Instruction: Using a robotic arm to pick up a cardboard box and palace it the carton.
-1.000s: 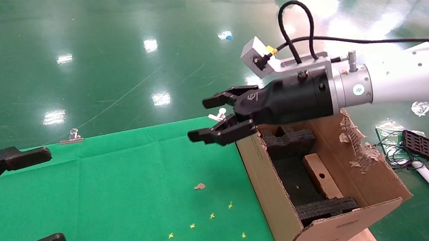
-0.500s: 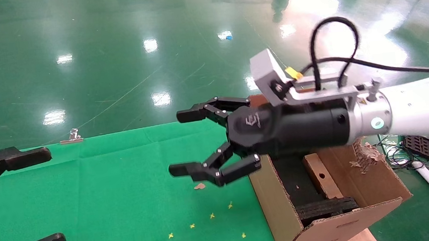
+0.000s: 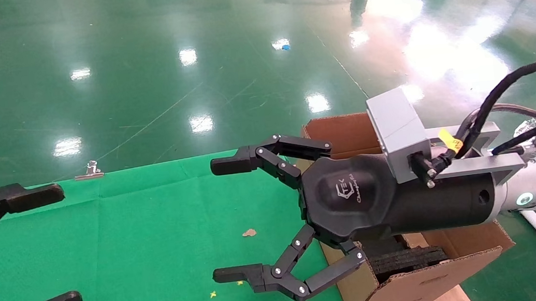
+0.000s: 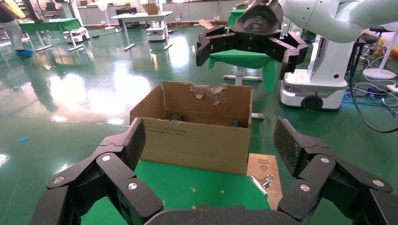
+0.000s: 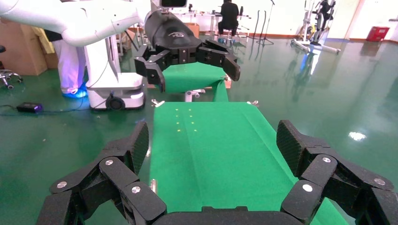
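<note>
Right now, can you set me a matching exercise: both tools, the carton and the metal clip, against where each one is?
1. right tool
2. left tool
3. carton
4. metal clip

A. on the far edge of the green cloth
B. open, idle at the cloth's left side
C. open, empty, above the cloth just left of the carton
D. at the cloth's right side, black foam inside

Pairs: 1-C, 2-B, 3-D, 4-A
</note>
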Robot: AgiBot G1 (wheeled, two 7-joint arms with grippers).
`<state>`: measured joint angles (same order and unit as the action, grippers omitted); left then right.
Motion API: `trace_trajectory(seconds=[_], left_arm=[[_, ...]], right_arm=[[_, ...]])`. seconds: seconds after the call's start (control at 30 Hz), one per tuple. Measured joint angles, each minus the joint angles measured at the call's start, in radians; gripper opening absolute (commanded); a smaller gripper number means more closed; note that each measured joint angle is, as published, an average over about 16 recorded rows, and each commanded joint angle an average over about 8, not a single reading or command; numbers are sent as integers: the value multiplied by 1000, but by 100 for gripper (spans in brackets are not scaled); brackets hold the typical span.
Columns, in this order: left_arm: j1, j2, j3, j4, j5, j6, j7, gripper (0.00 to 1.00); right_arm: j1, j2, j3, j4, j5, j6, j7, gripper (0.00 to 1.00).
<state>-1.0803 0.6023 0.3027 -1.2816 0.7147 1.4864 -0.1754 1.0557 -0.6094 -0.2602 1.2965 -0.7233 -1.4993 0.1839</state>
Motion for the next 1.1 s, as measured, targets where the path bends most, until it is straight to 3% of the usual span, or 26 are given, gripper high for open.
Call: trace_trajectory(seconds=[1.1], left_arm=[[0, 0, 0, 0, 0, 0, 0, 100]], right_arm=[[16, -1, -17, -11, -6, 3, 3, 100]])
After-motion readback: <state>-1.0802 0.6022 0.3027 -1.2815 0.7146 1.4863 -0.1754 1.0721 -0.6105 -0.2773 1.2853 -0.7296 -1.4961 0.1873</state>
